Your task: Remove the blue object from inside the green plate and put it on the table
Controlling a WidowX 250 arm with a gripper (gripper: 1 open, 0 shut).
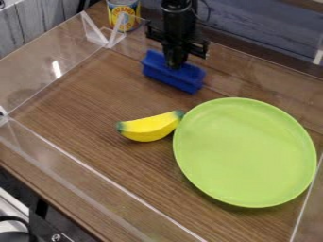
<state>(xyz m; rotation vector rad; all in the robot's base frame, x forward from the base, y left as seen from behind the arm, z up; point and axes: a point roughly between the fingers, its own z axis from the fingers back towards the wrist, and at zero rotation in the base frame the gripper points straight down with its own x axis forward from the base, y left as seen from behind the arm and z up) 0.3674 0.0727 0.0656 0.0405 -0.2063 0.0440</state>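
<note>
Dark wood-grain table [89,113] fenced by low clear acrylic walls [38,61]. Blue block [173,74] flat on the wood toward the back — outside the green plate [246,151], well apart from its rim. Black gripper [176,55] pointing down onto the block's upper edge, jaws clenched; whether anything is pinched, cannot tell. Yellow banana [149,127] on the table, one tip touching the plate's left rim. Yellow can [123,13] behind the back wall.
</note>
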